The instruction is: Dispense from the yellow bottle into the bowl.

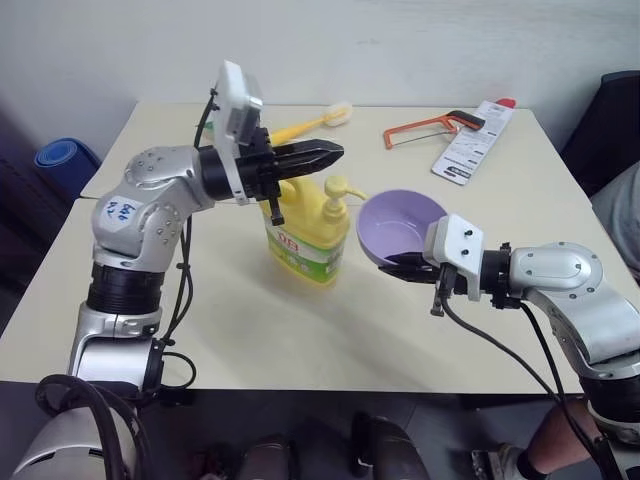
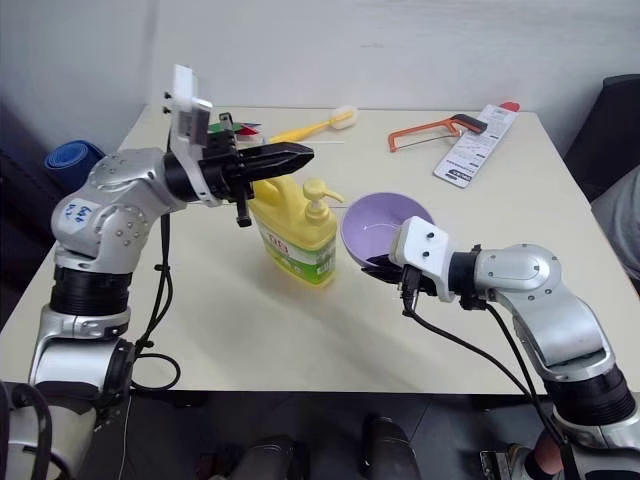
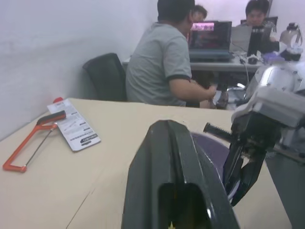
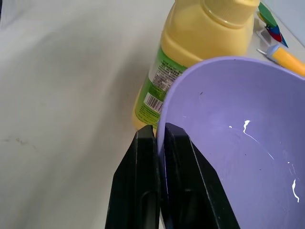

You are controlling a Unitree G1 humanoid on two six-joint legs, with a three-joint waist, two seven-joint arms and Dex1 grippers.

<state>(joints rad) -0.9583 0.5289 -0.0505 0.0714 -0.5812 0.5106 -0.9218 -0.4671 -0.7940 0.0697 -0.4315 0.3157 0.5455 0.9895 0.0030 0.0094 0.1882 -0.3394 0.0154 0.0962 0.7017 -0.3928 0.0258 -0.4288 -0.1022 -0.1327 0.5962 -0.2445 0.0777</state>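
Note:
The yellow bottle stands upright in the middle of the table, its pump spout turned toward the bowl. My left gripper is shut with nothing in it, lying level just above and behind the pump head. The lavender bowl is held off the table and tilted, its rim close beside the spout. My right gripper is shut on the bowl's near rim; the right wrist view shows the fingers pinching the bowl's wall, with the bottle right behind it.
At the table's far side lie a yellow-handled brush, an orange hacksaw and its card pack. A blue object sits past the left edge. People sit at a desk beyond the right end.

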